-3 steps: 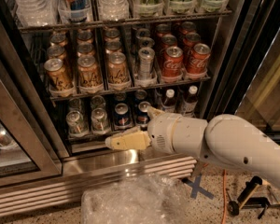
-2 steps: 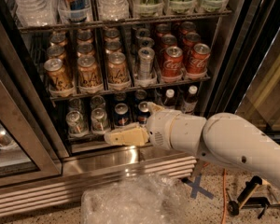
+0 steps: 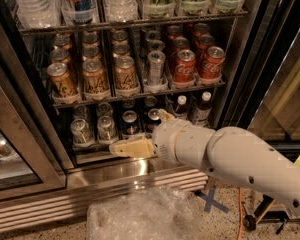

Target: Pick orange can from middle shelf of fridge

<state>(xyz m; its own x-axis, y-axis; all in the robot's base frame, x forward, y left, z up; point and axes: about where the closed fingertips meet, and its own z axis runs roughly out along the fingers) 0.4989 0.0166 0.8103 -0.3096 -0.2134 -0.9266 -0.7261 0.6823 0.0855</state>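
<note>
Several orange cans stand in rows on the left half of the middle shelf [image 3: 140, 94] of the fridge [image 3: 115, 170]; the front ones are at the left [image 3: 62, 81], middle [image 3: 95, 78] and right [image 3: 125, 75]. My gripper [image 3: 132, 148] is cream-coloured and sits at the end of the white arm. It is below the middle shelf, in front of the lower shelf's cans, and points left. It holds nothing that I can see and is well apart from the orange cans.
A slim silver can [image 3: 156, 66] and red Coca-Cola cans [image 3: 185, 67] stand right of the orange cans. The lower shelf holds silver and blue cans [image 3: 82, 131] and bottles [image 3: 180, 104]. A closed glass door [image 3: 15, 134] is at the left. Crumpled clear plastic [image 3: 140, 216] lies on the floor.
The gripper and arm have edged slightly left and up, closer to the fridge's lower shelf. The cans have not moved.
</note>
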